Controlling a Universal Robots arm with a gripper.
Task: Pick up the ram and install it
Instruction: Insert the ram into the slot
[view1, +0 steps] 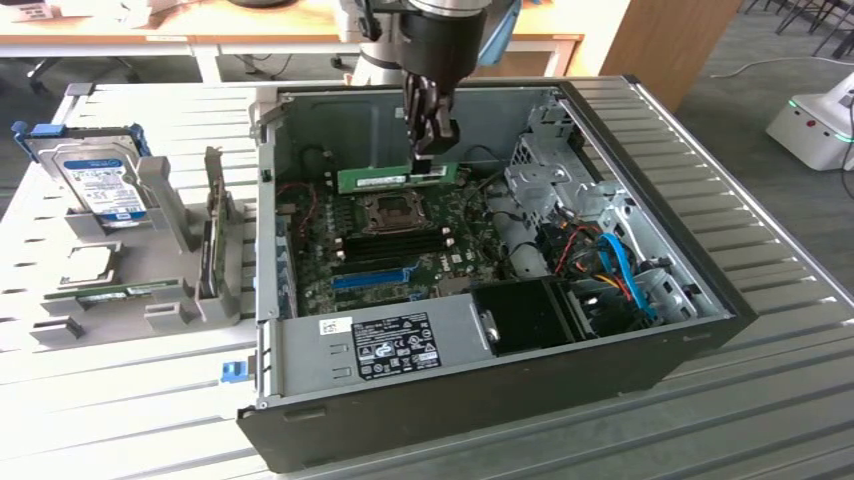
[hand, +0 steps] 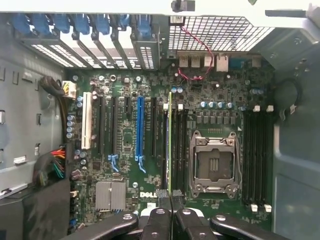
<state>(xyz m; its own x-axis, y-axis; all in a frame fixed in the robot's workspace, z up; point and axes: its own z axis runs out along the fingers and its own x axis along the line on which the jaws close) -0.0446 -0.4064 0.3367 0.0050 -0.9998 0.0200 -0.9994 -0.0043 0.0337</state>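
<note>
My gripper (view1: 424, 160) is shut on the ram (view1: 387, 178), a long green stick held level and on edge inside the open computer case (view1: 694, 300). It hangs above the motherboard (view1: 400, 250), over the dark slots between the CPU socket (view1: 390, 209) and the blue slot. In the wrist view the ram (hand: 170, 145) is edge-on as a thin line running away from my fingertips (hand: 163, 196), beside the socket (hand: 212, 162). Long dark slots (hand: 257, 155) with white clips lie on the socket's other side. A second ram (view1: 127, 292) lies in the grey rack outside the case.
A silver hard drive with a blue label (view1: 100, 185) stands in the rack at the exterior view's left. A blue slot (hand: 139, 127) crosses the board. Cables (view1: 614, 265), a drive cage (view1: 541, 170) and a black shroud (view1: 534, 315) crowd the case's right side.
</note>
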